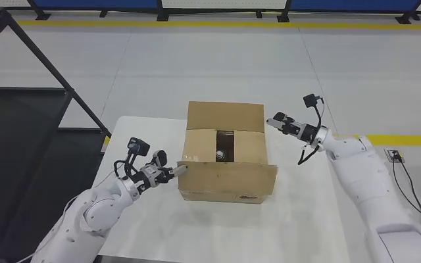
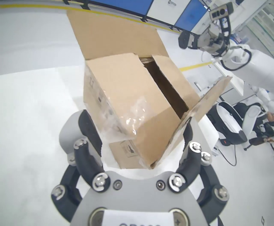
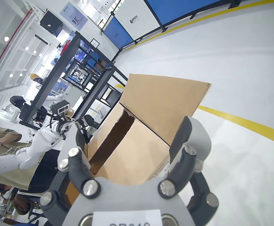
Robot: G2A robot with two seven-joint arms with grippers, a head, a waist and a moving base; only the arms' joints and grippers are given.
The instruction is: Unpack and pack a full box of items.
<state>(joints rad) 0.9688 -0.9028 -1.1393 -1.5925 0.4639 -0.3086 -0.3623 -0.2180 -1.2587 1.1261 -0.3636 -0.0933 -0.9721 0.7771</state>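
Flanking the part-open box, left hand and right hand hover agape.

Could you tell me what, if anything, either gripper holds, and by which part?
Nothing: the left gripper and right gripper are both open beside the box.

— What sort of place is this?
— A robot lab or factory test hall. The pale glossy floor has a yellow line painted across at 12 o'clock, with blue and white partition panels just behind it.
— Anything more?
— A black metal frame at 9 o'clock. The right wrist view adds black-framed shelves and a wall poster.
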